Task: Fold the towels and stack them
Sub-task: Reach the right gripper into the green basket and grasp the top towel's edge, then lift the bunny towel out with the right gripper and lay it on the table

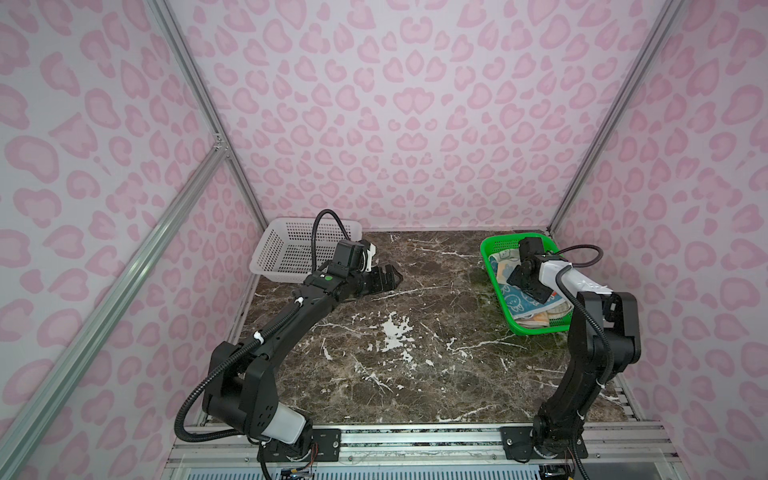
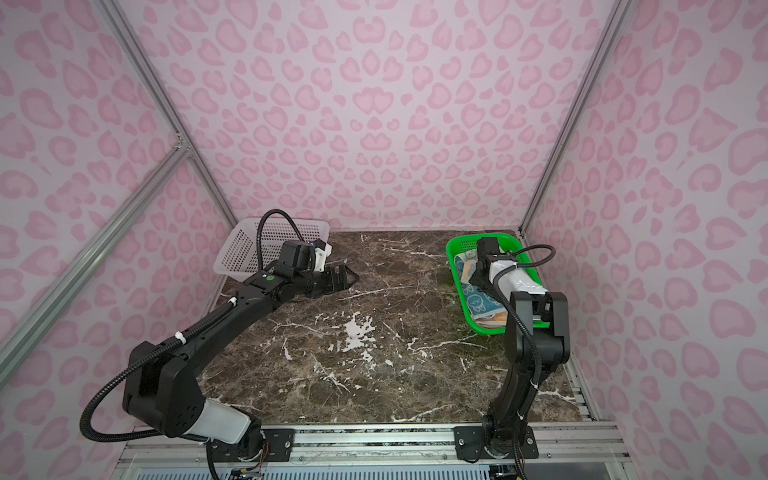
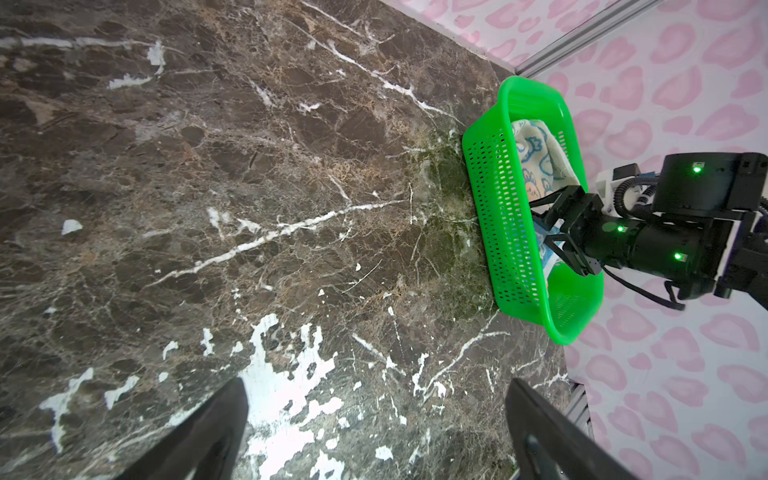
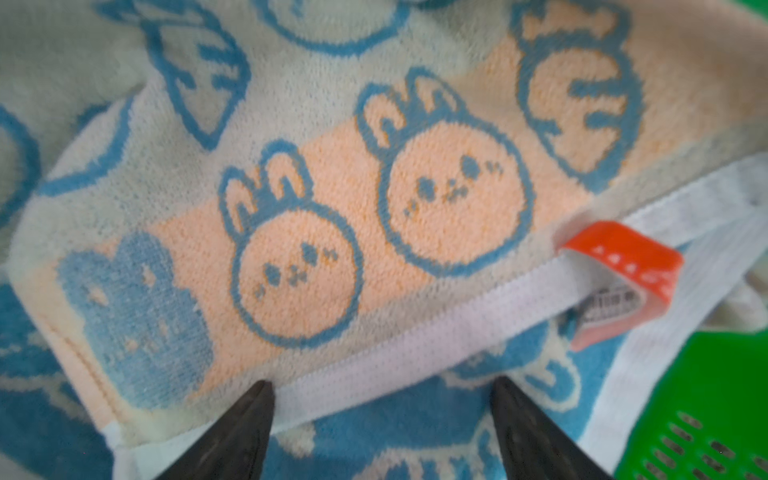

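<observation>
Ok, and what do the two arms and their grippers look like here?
The left arm and right arm are black, each with one white cylindrical segment. Ribbed black cables, fastened by white ties, run along them. Small green lights glow on the joints. The left gripper and right gripper end in tapering black jaws.

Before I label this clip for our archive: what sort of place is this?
Likely a robot test booth: two arms bolted to a metal rail, pink-patterned panels on aluminium posts, a marble-look tabletop holding plastic baskets.
</observation>
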{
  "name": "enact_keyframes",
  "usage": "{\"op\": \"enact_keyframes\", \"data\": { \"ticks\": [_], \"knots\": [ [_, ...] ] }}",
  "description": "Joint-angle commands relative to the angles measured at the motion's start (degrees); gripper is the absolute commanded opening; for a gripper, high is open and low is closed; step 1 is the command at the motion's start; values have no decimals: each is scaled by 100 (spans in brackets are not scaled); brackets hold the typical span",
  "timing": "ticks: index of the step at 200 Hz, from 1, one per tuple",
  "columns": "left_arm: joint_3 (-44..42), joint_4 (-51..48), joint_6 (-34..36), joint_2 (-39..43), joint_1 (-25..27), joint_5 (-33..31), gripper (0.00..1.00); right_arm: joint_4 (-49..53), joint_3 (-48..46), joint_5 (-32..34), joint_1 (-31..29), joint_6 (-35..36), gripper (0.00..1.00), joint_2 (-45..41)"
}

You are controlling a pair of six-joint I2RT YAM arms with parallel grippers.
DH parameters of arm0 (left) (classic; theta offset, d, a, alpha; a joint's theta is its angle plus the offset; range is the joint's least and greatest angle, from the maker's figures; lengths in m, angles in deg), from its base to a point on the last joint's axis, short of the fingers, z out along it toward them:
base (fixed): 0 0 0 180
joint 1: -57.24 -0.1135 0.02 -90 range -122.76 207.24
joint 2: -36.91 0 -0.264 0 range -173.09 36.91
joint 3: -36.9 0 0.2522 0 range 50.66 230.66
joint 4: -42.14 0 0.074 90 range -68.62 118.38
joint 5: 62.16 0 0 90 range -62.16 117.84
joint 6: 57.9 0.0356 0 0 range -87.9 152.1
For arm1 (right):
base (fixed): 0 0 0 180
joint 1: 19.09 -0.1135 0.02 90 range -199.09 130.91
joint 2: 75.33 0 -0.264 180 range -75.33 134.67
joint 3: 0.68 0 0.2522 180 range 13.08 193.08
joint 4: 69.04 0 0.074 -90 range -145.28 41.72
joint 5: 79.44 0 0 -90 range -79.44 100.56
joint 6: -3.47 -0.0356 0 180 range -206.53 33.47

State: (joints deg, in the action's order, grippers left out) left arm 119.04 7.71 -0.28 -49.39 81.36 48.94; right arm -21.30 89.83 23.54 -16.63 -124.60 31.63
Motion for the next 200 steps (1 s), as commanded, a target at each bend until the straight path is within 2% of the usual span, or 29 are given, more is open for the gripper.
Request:
{"op": "enact_keyframes", "data": {
  "ticks": [1,38,64,113,137,162,200],
  "knots": [
    [107,92,183,-65,-4,136,98,-117,173,-111,77,323,82,125],
    [71,73,223,16,-4,61,98,-341,317,-433,284,346,81,407],
    [57,60,227,88,10,67,98,-495,336,-588,403,265,69,425],
    [56,46,215,111,37,52,98,-383,539,-694,431,269,18,185],
    [213,10,230,-19,24,105,98,-252,469,-839,384,220,1,-58],
    [220,79,129,-89,-81,283,98,-139,282,-764,181,290,0,-508],
    [208,89,91,-47,-301,314,98,-97,170,-691,-530,459,0,-1117]
  ]
}}
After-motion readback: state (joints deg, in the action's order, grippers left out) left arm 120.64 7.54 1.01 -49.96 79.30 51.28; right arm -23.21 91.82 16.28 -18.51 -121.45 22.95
